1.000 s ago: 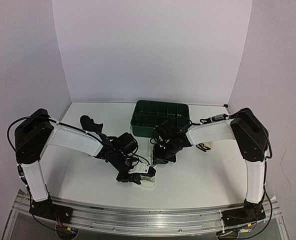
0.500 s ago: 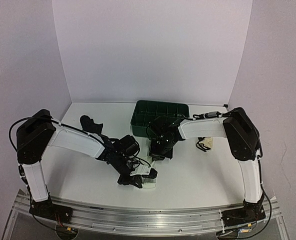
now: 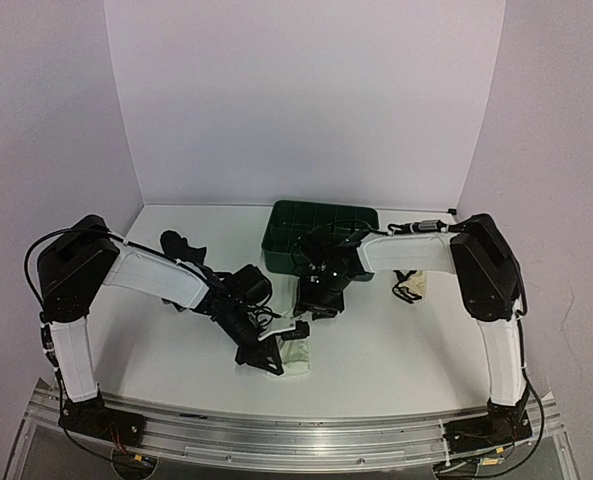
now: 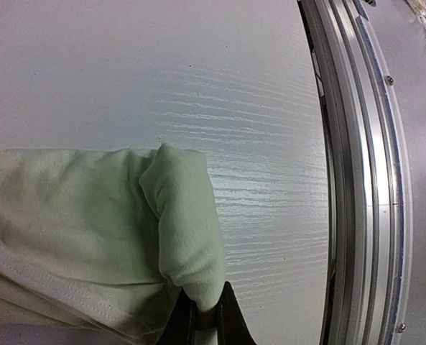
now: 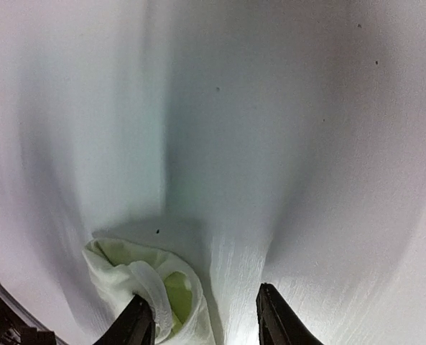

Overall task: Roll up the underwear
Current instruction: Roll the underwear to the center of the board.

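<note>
The plain cream-white underwear [image 3: 296, 354] lies bunched on the table near the front. My left gripper [image 4: 205, 320] is shut on a folded edge of this cream underwear [image 4: 90, 215]; seen from above, that left gripper [image 3: 272, 356] sits at the cloth's left side. My right gripper [image 5: 202, 323] is open just in front of the tray, over the edge of this cream underwear. A loop of the cream underwear [image 5: 151, 287] lies against its left finger [image 5: 135, 322]. The black underwear [image 3: 181, 247] lies at the back left. The cream underwear with black edging [image 3: 412, 286] lies at the right.
The green compartment tray [image 3: 321, 230] stands at the back centre, right behind the right gripper [image 3: 316, 298]. The metal rail [image 4: 356, 180] of the table's near edge runs close to the left gripper. White walls enclose the table on three sides.
My right gripper has gone from shut to open and shifted slightly back toward the tray. The left gripper stays shut on the cream underwear and has barely moved.
</note>
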Controlling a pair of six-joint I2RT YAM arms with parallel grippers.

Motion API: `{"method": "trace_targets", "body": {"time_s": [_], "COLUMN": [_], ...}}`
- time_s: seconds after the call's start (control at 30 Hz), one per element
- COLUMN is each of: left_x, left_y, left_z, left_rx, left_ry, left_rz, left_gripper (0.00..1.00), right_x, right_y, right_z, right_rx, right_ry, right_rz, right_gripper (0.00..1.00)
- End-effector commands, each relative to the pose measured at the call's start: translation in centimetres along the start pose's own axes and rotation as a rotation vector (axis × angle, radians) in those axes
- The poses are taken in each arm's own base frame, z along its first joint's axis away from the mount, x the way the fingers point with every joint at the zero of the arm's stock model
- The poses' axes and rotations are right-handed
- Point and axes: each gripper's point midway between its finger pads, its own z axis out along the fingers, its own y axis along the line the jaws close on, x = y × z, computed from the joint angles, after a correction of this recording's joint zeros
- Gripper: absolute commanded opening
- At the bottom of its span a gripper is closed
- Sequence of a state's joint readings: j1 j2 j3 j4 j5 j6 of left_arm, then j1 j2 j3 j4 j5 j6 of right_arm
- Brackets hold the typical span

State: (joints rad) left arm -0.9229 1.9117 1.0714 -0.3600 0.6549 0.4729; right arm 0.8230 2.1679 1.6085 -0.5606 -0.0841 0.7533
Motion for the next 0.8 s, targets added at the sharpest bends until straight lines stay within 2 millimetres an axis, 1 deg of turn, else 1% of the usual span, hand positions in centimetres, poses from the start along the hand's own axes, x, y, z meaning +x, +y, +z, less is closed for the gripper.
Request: {"method": "trace_targets", "body": {"time_s": [0.0,0.1,0.13,0.23,0.27,0.3,0.37,0.4,0.43,0.5,0.53,0.6,0.63,0.7,0.77], "left_x": [1.2,1.2,1.3,1.6,1.7,1.7,1.5,1.3,1.2,0.8,0.6,0.5,0.5,0.6,0.7], "left_y": [0.1,0.5,0.5,0.4,0.3,0.3,0.2,0.2,0.2,-0.1,-0.1,-0.1,-0.1,0.0,0.2], "left_z": [-0.1,-0.4,-0.5,-0.5,-0.4,-0.4,-0.4,-0.5,-0.6,-0.7,-0.7,-0.6,-0.5,-0.3,-0.3], "left_rx": [0.056,0.058,0.062,0.075,0.08,0.087,0.109,0.124,0.139,0.174,0.185,0.205,0.215,0.232,0.242], "left_ry": [0.017,0.009,0.007,0.007,0.006,0.004,-0.008,-0.014,-0.022,-0.037,-0.041,-0.039,-0.038,-0.033,-0.028], "left_rz": [-0.122,-0.141,-0.147,-0.161,-0.166,-0.173,-0.185,-0.192,-0.2,-0.21,-0.215,-0.233,-0.244,-0.268,-0.289], "left_gripper": [0.0,0.0,0.0,0.0,0.0,0.0,0.0,0.0,0.0,0.0,0.0,0.0,0.0,0.0,0.0], "right_x": [-3.0,-2.1,-1.7,-0.3,0.4,0.9,3.5,5.1,7.0,10.2,12.0,12.7,12.9,13.7,13.9], "right_y": [3.6,3.2,2.8,2.1,1.6,1.8,1.0,1.2,1.8,3.4,3.8,4.8,5.2,5.6,6.1], "right_z": [-8.3,-10.8,-11.1,-13.5,-13.6,-14.2,-13.2,-13.0,-12.4,-12.0,-11.4,-10.9,-10.3,-8.4,-6.8], "right_rx": [-0.122,-0.147,-0.154,-0.216,-0.226,-0.251,-0.256,-0.272,-0.289,-0.29,-0.279,-0.269,-0.25,-0.212,-0.175], "right_ry": [-0.167,-0.222,-0.24,-0.32,-0.327,-0.338,-0.309,-0.308,-0.315,-0.394,-0.412,-0.45,-0.447,-0.412,-0.391], "right_rz": [-0.152,-0.26,-0.292,-0.354,-0.377,-0.422,-0.539,-0.64,-0.748,-1.044,-1.172,-1.286,-1.33,-1.447,-1.525], "right_gripper": [0.46,0.46,0.46,0.47,0.47,0.46,0.46,0.45,0.45,0.46,0.47,0.48,0.48,0.48,0.48]}}
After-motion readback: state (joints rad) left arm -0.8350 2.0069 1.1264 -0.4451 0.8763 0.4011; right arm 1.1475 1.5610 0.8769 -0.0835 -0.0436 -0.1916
